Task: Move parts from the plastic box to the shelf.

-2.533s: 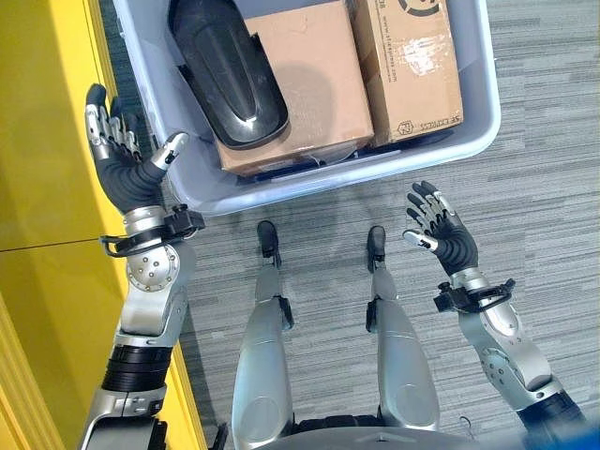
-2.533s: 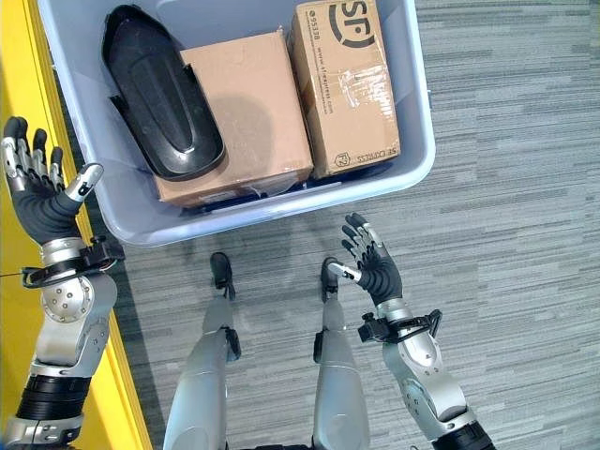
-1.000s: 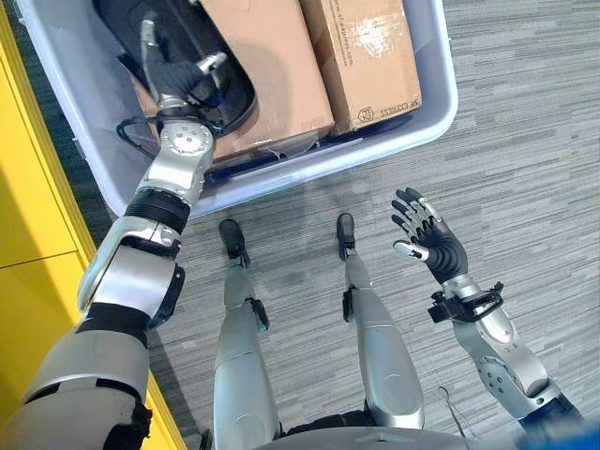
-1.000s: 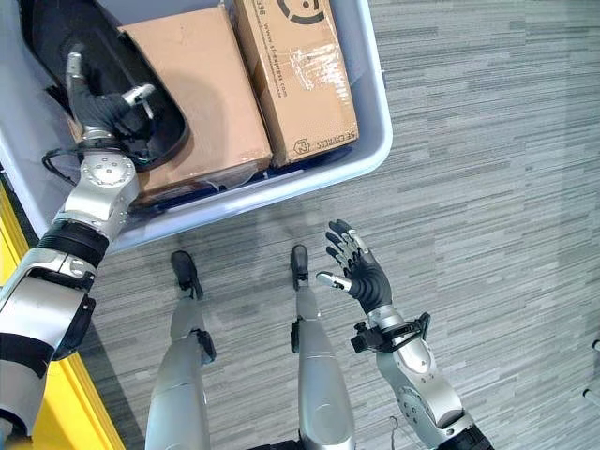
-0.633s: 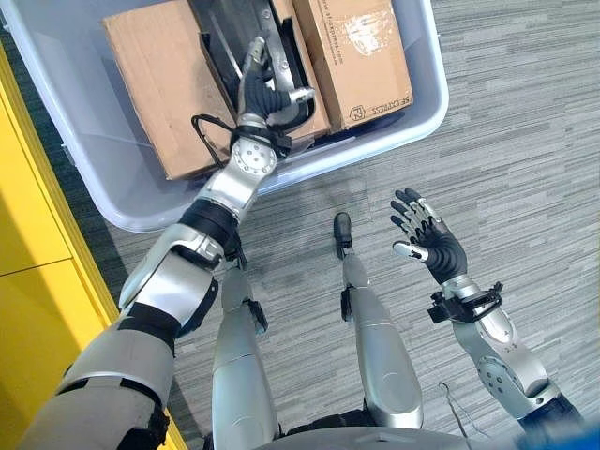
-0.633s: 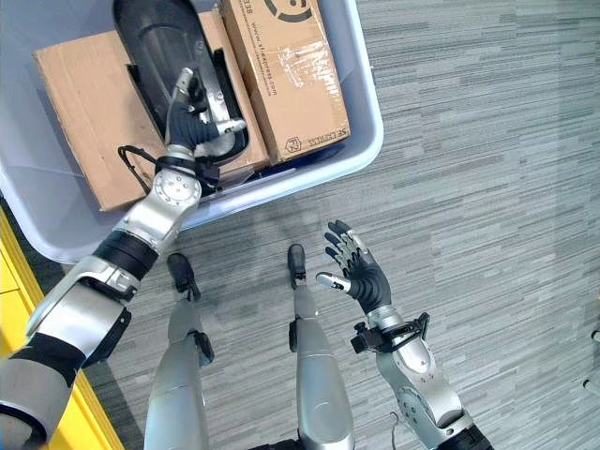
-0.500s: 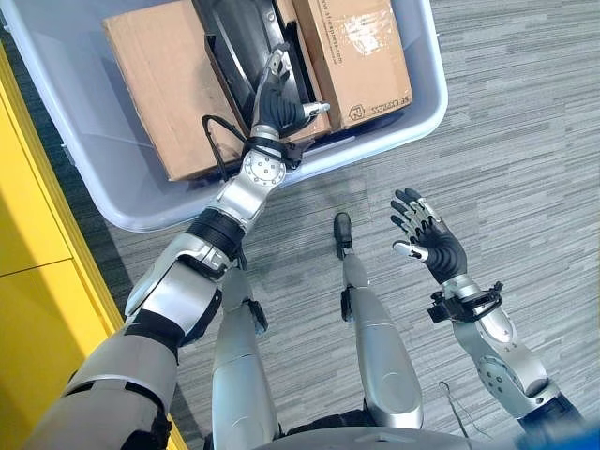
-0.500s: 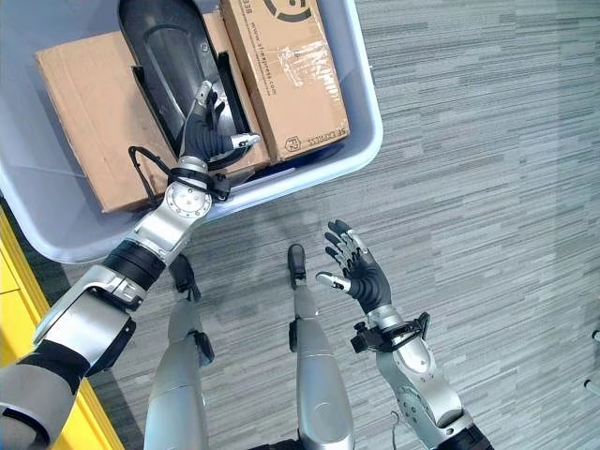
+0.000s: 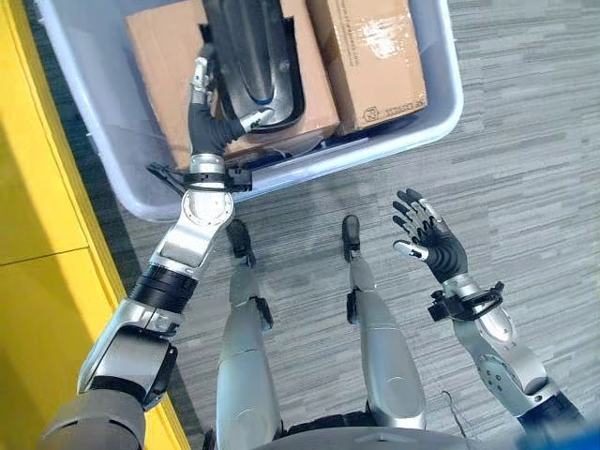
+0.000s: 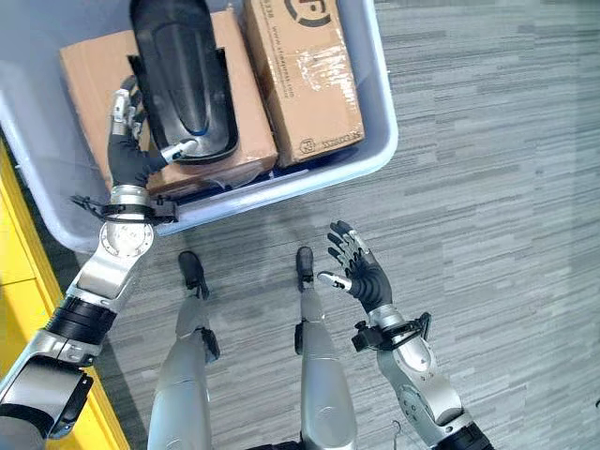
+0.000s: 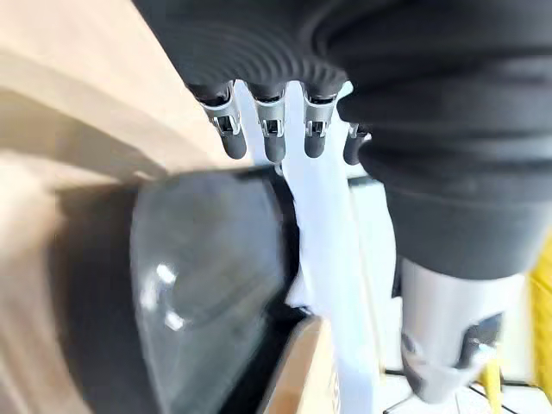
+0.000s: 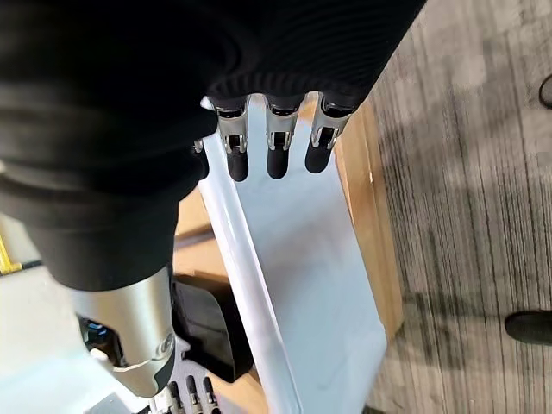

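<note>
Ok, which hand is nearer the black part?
Left. The left hand is beside the black part in the plastic box; the right hand hangs outside over the floor.

A glossy black moulded part [image 9: 251, 56] lies atop a cardboard box [image 9: 370, 52] inside the pale blue plastic box [image 9: 441, 117].

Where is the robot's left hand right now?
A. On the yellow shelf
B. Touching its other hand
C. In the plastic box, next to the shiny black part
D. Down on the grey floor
C: the left hand reaches into the plastic box, open, fingers up along the black part that lies on a cardboard box; the right hand is open above the floor.
</note>
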Robot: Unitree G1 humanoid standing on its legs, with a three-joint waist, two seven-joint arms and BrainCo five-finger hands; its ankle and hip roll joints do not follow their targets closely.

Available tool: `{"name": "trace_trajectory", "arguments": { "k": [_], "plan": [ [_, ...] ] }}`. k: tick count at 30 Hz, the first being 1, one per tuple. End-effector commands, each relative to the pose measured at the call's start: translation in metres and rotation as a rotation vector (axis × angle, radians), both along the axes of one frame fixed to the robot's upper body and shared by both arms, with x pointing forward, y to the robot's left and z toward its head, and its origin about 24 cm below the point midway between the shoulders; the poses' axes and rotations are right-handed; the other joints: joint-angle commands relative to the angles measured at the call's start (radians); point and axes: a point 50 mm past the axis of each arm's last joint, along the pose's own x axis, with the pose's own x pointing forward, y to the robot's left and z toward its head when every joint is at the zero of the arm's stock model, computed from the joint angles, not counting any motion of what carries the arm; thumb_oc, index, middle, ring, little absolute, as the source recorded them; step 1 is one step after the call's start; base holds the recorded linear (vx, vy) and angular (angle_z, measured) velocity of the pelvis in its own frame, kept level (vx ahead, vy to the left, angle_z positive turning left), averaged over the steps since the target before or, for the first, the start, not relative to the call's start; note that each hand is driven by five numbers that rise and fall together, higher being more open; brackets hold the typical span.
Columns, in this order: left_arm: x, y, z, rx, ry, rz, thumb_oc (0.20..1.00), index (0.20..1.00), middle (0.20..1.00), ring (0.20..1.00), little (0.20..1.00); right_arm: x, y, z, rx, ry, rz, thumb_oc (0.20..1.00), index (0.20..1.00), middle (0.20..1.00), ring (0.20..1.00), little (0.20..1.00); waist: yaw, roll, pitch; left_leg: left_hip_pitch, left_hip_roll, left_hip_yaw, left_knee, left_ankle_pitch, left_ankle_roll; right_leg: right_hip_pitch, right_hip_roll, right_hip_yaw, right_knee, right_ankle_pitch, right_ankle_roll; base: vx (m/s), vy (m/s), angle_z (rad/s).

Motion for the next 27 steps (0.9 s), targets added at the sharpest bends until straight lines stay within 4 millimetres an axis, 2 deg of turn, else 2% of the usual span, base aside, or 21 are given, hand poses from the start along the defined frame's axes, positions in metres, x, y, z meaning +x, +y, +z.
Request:
{"name": "trace_trajectory", "arguments": {
  "k": [1, 5, 9, 10, 13, 14, 15, 16, 18, 19, 20, 21, 22, 23, 27],
  "plan": [
    [-0.010, 0.000, 0.038, -0.022, -0.222, 0.015, 1.000, 1.000, 1.000, 1.000, 1.000, 0.003, -0.014, 0.016, -0.020, -0.093, -0.062, 1.000, 1.000, 1.000, 1.000, 1.000, -0.009, 0.011, 0.001, 0.036, 0.042, -0.052, 0.139, -0.185, -0.024, 0.143, -0.068, -0.034, 0.088, -0.118, 0.018, 0.01, -0.017, 0.05],
    [-0.023, -0.005, 0.045, -0.030, -0.298, 0.020, 1.000, 1.000, 1.000, 1.000, 1.000, 0.004, -0.013, 0.019, -0.027, -0.111, -0.060, 1.000, 1.000, 1.000, 1.000, 1.000, -0.006, 0.007, 0.001, 0.043, 0.042, -0.053, 0.138, -0.189, -0.022, 0.151, -0.069, -0.037, 0.086, -0.119, 0.018, 0.00, -0.008, 0.05],
    [-0.026, -0.008, 0.046, -0.053, -0.317, 0.010, 1.000, 1.000, 1.000, 1.000, 1.000, 0.004, -0.012, 0.020, -0.030, -0.119, -0.064, 1.000, 1.000, 1.000, 1.000, 1.000, -0.005, 0.005, 0.001, 0.043, 0.040, -0.053, 0.137, -0.186, -0.021, 0.151, -0.068, -0.037, 0.086, -0.119, 0.017, -0.02, -0.002, 0.00],
    [-0.026, -0.008, 0.046, -0.059, -0.317, 0.009, 1.000, 1.000, 1.000, 1.000, 1.000, 0.004, -0.012, 0.021, -0.030, -0.122, -0.066, 1.000, 1.000, 1.000, 1.000, 1.000, -0.006, 0.004, 0.001, 0.030, 0.040, -0.044, 0.137, -0.162, -0.012, 0.138, -0.069, -0.040, 0.086, -0.103, 0.014, -0.07, -0.008, -0.01],
    [-0.024, -0.009, 0.045, -0.082, -0.308, 0.006, 1.000, 1.000, 1.000, 1.000, 1.000, 0.004, -0.011, 0.022, -0.022, -0.124, -0.073, 1.000, 1.000, 1.000, 1.000, 1.000, -0.006, 0.003, 0.001, 0.046, 0.040, -0.054, 0.134, -0.187, -0.018, 0.153, -0.068, -0.037, 0.085, -0.119, 0.016, 0.02, -0.004, 0.00],
    [-0.024, -0.009, 0.045, -0.082, -0.308, 0.006, 1.000, 1.000, 1.000, 1.000, 1.000, 0.004, -0.011, 0.022, -0.022, -0.124, -0.073, 1.000, 1.000, 1.000, 1.000, 1.000, -0.007, 0.003, 0.001, 0.031, 0.040, -0.045, 0.136, -0.163, -0.011, 0.139, -0.069, -0.039, 0.086, -0.102, 0.012, -0.07, -0.007, 0.00],
    [-0.023, -0.009, 0.045, -0.086, -0.309, 0.008, 1.000, 1.000, 1.000, 1.000, 1.000, 0.004, -0.010, 0.022, -0.021, -0.125, -0.071, 1.000, 1.000, 1.000, 1.000, 1.000, -0.007, 0.002, 0.001, 0.032, 0.040, -0.044, 0.135, -0.162, -0.010, 0.139, -0.069, -0.039, 0.086, -0.103, 0.012, 0.00, 0.000, 0.00],
    [-0.019, -0.010, 0.045, -0.099, -0.294, 0.010, 1.000, 1.000, 1.000, 1.000, 1.000, 0.005, -0.009, 0.021, -0.023, -0.123, -0.072, 1.000, 1.000, 1.000, 1.000, 1.000, -0.008, 0.003, 0.001, 0.049, 0.041, -0.052, 0.131, -0.185, -0.018, 0.153, -0.068, -0.036, 0.084, -0.119, 0.015, 0.07, -0.007, 0.01],
    [-0.015, -0.010, 0.045, -0.106, -0.280, 0.018, 1.000, 1.000, 1.000, 1.000, 1.000, 0.005, -0.009, 0.021, -0.023, -0.120, -0.074, 1.000, 1.000, 1.000, 1.000, 1.000, -0.010, 0.002, 0.001, 0.050, 0.042, -0.053, 0.132, -0.185, -0.018, 0.153, -0.067, -0.036, 0.085, -0.119, 0.015, 0.00, -0.004, 0.00],
    [-0.015, -0.010, 0.045, -0.106, -0.281, 0.018, 1.000, 1.000, 1.000, 1.000, 1.000, 0.005, -0.009, 0.021, -0.023, -0.121, -0.073, 1.000, 1.000, 1.000, 1.000, 1.000, -0.010, 0.001, 0.001, 0.034, 0.041, -0.044, 0.134, -0.161, -0.010, 0.139, -0.068, -0.037, 0.085, -0.103, 0.011, 0.00, 0.000, 0.00],
    [-0.009, -0.010, 0.044, -0.110, -0.260, 0.035, 1.000, 1.000, 1.000, 1.000, 1.000, 0.005, -0.008, 0.019, -0.018, -0.113, -0.072, 1.000, 1.000, 1.000, 1.000, 1.000, -0.012, 0.000, 0.001, 0.052, 0.042, -0.051, 0.132, -0.184, -0.017, 0.154, -0.067, -0.035, 0.085, -0.120, 0.015, 0.00, 0.000, 0.00],
    [-0.006, -0.010, 0.043, -0.121, -0.244, 0.037, 1.000, 1.000, 1.000, 1.000, 1.000, 0.006, -0.008, 0.019, -0.019, -0.112, -0.073, 1.000, 1.000, 1.000, 1.000, 1.000, -0.013, -0.002, 0.001, 0.053, 0.042, -0.050, 0.133, -0.184, -0.017, 0.154, -0.066, -0.034, 0.085, -0.120, 0.015, 0.00, 0.000, 0.00],
    [-0.005, -0.010, 0.043, -0.122, -0.245, 0.037, 1.000, 1.000, 1.000, 1.000, 1.000, 0.006, -0.008, 0.019, -0.019, -0.113, -0.073, 1.000, 1.000, 1.000, 1.000, 1.000, -0.014, -0.002, 0.001, 0.037, 0.041, -0.042, 0.134, -0.160, -0.009, 0.139, -0.067, -0.035, 0.086, -0.103, 0.011, 0.00, 0.000, 0.00],
    [0.000, -0.008, 0.042, -0.130, -0.227, 0.060, 1.000, 1.000, 1.000, 1.000, 1.000, 0.006, -0.007, 0.018, -0.017, -0.109, -0.073, 1.000, 1.000, 1.000, 1.000, 1.000, -0.016, -0.004, 0.001, 0.055, 0.042, -0.050, 0.134, -0.186, -0.018, 0.157, -0.066, -0.035, 0.085, -0.121, 0.015, 0.00, 0.000, 0.00],
    [0.010, -0.003, 0.041, -0.142, -0.190, 0.121, 1.000, 1.000, 1.000, 1.000, 1.000, 0.006, -0.006, 0.017, -0.013, -0.102, -0.071, 1.000, 1.000, 1.000, 1.000, 1.000, -0.022, -0.008, 0.001, 0.056, 0.043, -0.047, 0.133, -0.185, -0.018, 0.157, -0.064, -0.035, 0.083, -0.120, 0.015, 0.02, -0.001, 0.00]
  ]
}}
